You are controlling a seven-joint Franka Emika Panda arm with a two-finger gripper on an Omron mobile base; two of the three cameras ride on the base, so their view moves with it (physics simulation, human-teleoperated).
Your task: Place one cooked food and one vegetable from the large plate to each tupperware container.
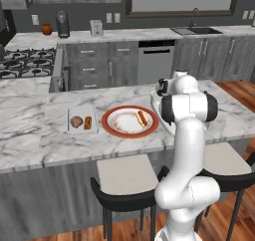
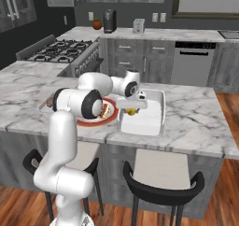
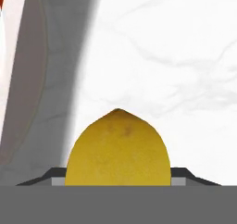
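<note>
My gripper (image 2: 132,108) is shut on a yellow rounded vegetable (image 3: 118,149), which hangs just above the floor of the larger white tupperware container (image 2: 161,109). The hand view looks down on that white floor, with the container's wall to the left. To the container's left lies the large plate (image 1: 107,123) with a red-orange rim, and a hot dog (image 1: 143,118) rests on it. Further left, the small pale-grey tupperware container (image 1: 70,128) holds a brown piece of cooked food (image 1: 76,121) and an orange-red piece (image 1: 87,122). My arm hides most of the white container in the left base view.
The trays and the plate sit on a marble island counter (image 1: 35,135), with stools (image 1: 127,178) along its near edge. Beyond it are a gas stove (image 1: 25,63), a dishwasher (image 1: 155,60) and a back counter with a toaster (image 1: 96,28).
</note>
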